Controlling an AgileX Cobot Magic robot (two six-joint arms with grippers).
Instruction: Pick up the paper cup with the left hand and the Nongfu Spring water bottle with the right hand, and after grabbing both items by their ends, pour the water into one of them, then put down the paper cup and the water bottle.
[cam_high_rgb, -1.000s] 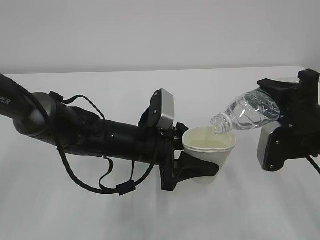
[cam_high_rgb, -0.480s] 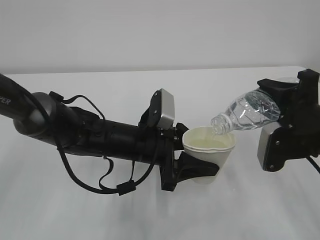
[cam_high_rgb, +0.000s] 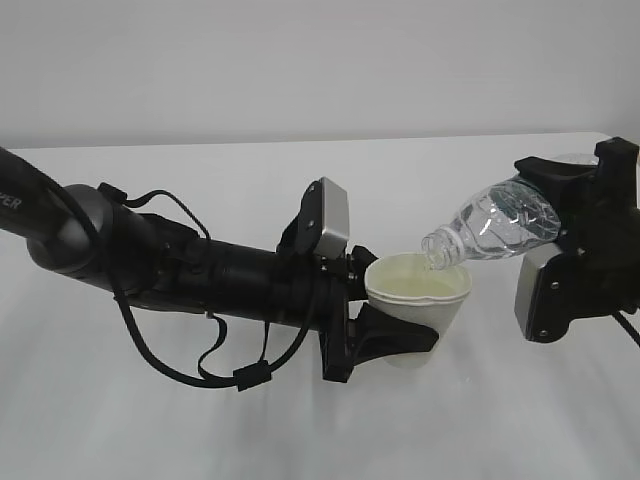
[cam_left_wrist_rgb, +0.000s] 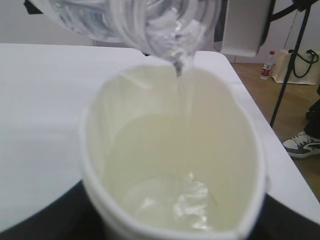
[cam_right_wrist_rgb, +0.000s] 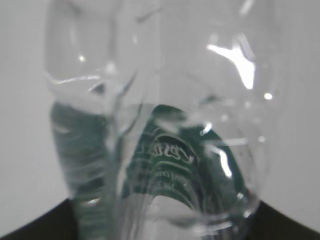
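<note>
Nothing is shifting between frames: at centre, the left hand (cam_high_rgb: 385, 340) is clamping the soft, filling paper cup (cam_high_rgb: 420, 305) low, while the right hand (cam_high_rgb: 560, 215) is pinching the thin, crushable Nongfu Spring water bottle (cam_high_rgb: 495, 228) by its base, pouring water (cam_left_wrist_rgb: 186, 95).

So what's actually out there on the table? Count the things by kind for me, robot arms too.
Robot arms: 2, left hand and right hand
Paper cups: 1, the paper cup
Bottles: 1, the Nongfu Spring water bottle
Total: 4
</note>
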